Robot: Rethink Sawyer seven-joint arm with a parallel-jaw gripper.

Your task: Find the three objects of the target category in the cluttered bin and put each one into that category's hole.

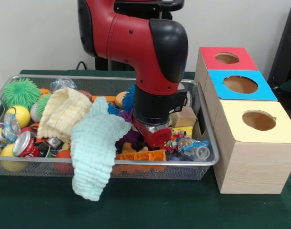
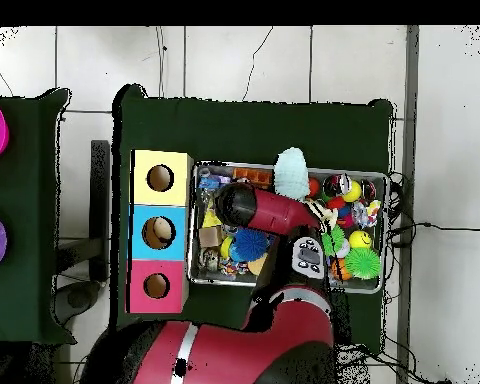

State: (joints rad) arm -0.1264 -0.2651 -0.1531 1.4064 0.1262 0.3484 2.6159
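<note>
The wire mesh bin (image 1: 202, 163) is packed with toys, balls, cans and cloths. My red and black arm reaches down into its right half, and its wrist end (image 1: 154, 135) sits low among the clutter above an orange plastic piece (image 1: 143, 155) and a purple toy (image 1: 130, 138). The gripper is hidden under the wrist in both views. Three wooden boxes stand to the right of the bin, each with a round hole: red (image 1: 227, 58), blue (image 1: 240, 84), yellow (image 1: 258, 120). In the overhead view the arm's end (image 2: 234, 205) lies near the boxes' side of the bin.
A mint cloth (image 1: 95, 148) hangs over the bin's front rim, with a cream cloth (image 1: 62, 114) behind it. A green spiky ball (image 1: 21, 92), yellow ball (image 1: 19, 114), red can (image 1: 24, 143) and blue spiky ball (image 1: 129, 98) lie inside. A small cardboard box (image 1: 183, 117) and clear wrappers (image 1: 195, 150) fill the right end.
</note>
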